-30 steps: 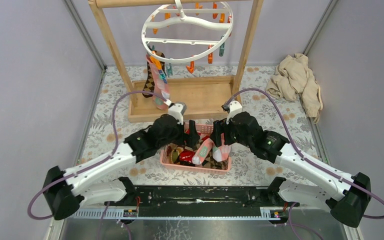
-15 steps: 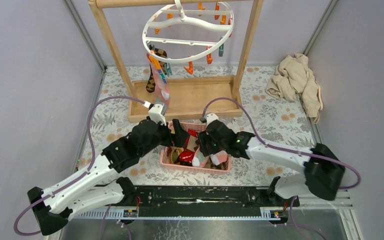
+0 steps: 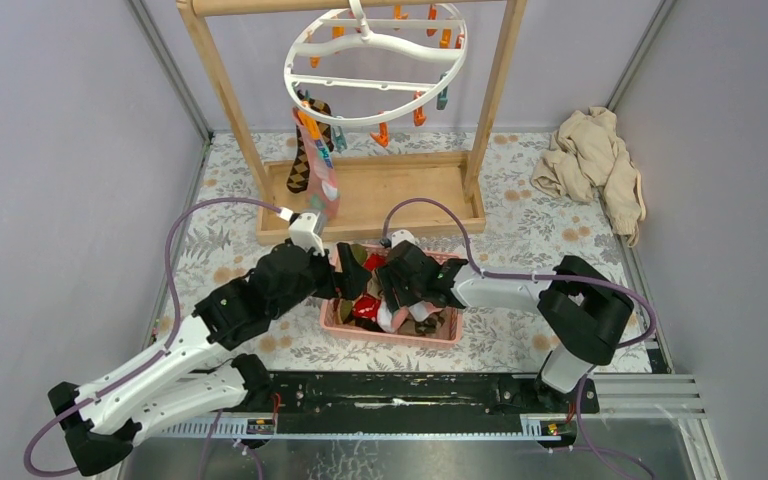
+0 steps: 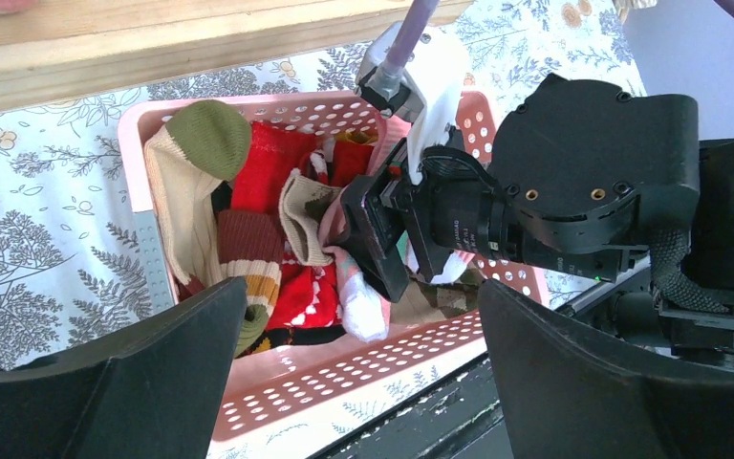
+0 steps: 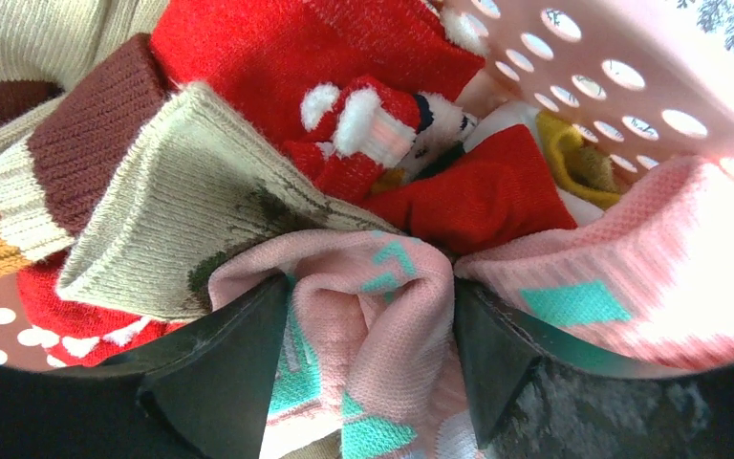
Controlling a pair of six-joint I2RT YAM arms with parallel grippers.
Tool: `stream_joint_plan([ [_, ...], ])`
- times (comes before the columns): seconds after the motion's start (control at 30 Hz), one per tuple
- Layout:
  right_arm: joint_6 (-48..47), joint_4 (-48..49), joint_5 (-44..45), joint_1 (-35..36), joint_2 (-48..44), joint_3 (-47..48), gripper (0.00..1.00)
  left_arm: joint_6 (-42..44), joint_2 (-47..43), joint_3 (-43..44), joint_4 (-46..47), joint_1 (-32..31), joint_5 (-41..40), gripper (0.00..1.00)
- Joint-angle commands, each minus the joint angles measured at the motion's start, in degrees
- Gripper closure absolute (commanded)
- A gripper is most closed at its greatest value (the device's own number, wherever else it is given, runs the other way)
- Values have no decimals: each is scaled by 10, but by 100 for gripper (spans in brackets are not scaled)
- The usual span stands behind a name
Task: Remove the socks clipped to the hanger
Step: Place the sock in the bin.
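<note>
The white ring hanger point(image 3: 375, 65) hangs from the wooden rack's top bar. Two socks point(image 3: 312, 160) stay clipped at its left side, one brown argyle, one pink. My right gripper point(image 3: 388, 293) is down inside the pink basket point(image 3: 390, 335), and its fingers press a bunched pink sock point(image 5: 373, 325) with teal marks from both sides. That sock point(image 4: 358, 296) lies on several loose socks point(image 5: 277, 57), red, beige and brown-striped. My left gripper point(image 4: 363, 382) stands wide open above the basket's near-left rim with nothing between its fingers.
The wooden rack base point(image 3: 380, 195) lies just behind the basket. A beige cloth heap point(image 3: 595, 165) sits at the back right. Both arms crowd together over the basket wall point(image 4: 344, 373). Orange and teal clips point(image 3: 420, 110) hang from the ring.
The right arm has swung left and down into the basket with the pink sock. The left arm has moved left and slightly up, from over the basket's middle toward its left side.
</note>
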Motion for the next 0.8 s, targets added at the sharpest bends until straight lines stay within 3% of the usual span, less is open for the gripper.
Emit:
stream_joint_plan([
  [0.0, -40, -34, 62, 3, 24, 16, 27, 12, 12, 46, -30, -3, -22, 1],
  [0.17, -86, -61, 84, 3, 24, 32, 23, 16, 17, 70, -53, -2, -38, 2],
  [0.3, -103, -83, 48, 3, -13, 39, 18, 10, 14, 74, -72, -2, -45, 2],
  [0.5, -96, -139, -37, 3, -142, 54, 9, 10, 18, 79, -84, -2, -53, 1],
  [0.77, -43, -162, -37, 3, -331, 40, 4, 20, 30, 95, -86, -2, -75, 1],
])
